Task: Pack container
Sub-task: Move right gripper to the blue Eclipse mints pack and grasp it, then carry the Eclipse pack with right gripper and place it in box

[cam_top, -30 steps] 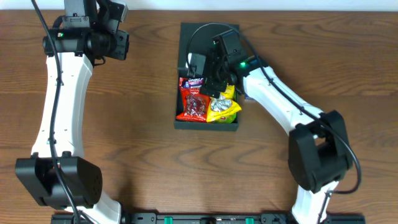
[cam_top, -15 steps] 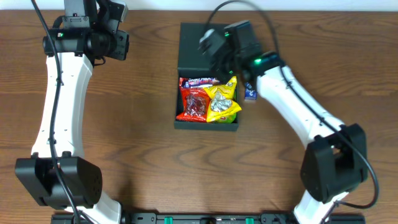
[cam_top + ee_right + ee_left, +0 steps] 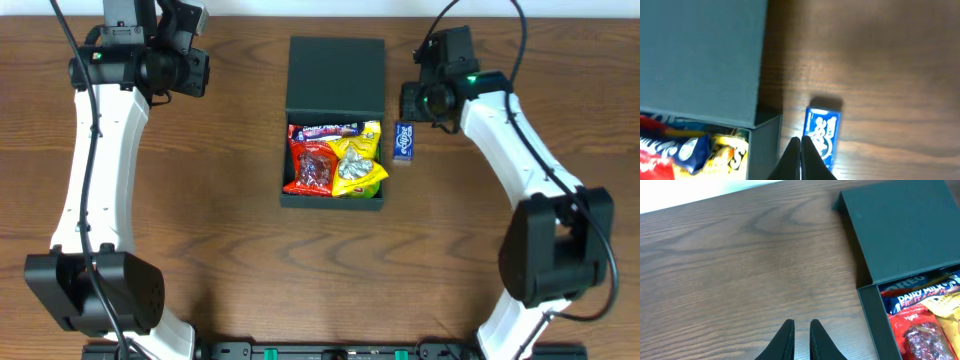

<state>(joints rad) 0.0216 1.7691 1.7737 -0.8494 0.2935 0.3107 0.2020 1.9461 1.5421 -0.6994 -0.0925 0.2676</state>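
Observation:
The container (image 3: 334, 199) is a dark square box whose hinged lid (image 3: 336, 75) lies open and flat behind it. A red packet (image 3: 312, 166), a yellow packet (image 3: 360, 165) and a blue-and-white packet (image 3: 325, 128) lie inside. On the table just right of the box lies a small blue packet (image 3: 403, 141). My right gripper (image 3: 411, 104) hovers right of the lid and is shut on nothing. In the right wrist view its tips (image 3: 801, 142) sit between the box wall and the blue packet (image 3: 822, 131). My left gripper (image 3: 801, 329) is slightly open and empty, far left of the lid (image 3: 905, 225).
Bare brown wood table (image 3: 230, 250) surrounds the box. The left arm (image 3: 95, 150) stands along the left side and the right arm (image 3: 520, 160) along the right. A pale wall edge (image 3: 700, 190) lies beyond the table's far edge.
My right gripper was over the box with the yellow packet; it has withdrawn up and right past the lid and shut. The yellow packet now lies in the box. The left arm is unmoved.

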